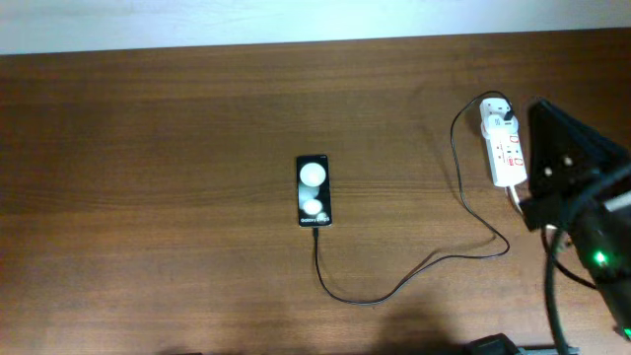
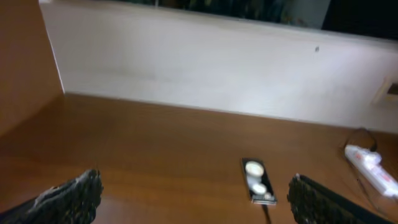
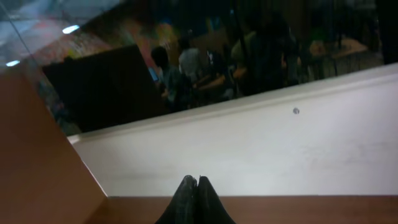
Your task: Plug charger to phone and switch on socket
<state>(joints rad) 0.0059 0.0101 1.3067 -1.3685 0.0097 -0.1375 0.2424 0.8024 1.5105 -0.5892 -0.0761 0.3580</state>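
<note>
Progress: plugging looks done, switching unclear

The phone (image 1: 313,190) lies mid-frame on the table (image 1: 148,197). The charger (image 1: 367,301) runs from its lower edge up to the socket (image 1: 505,153) at upper right, seemingly plugged at both ends. Whether the socket is switched on, I cannot tell. The left tool (image 2: 194,186) gapes wide and empty; the right tool (image 3: 198,200) is pinched together on nothing

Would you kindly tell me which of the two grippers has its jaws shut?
The right gripper: in its wrist view the jaws meet tip to tip, whereas the left gripper holds them wide apart.
</note>
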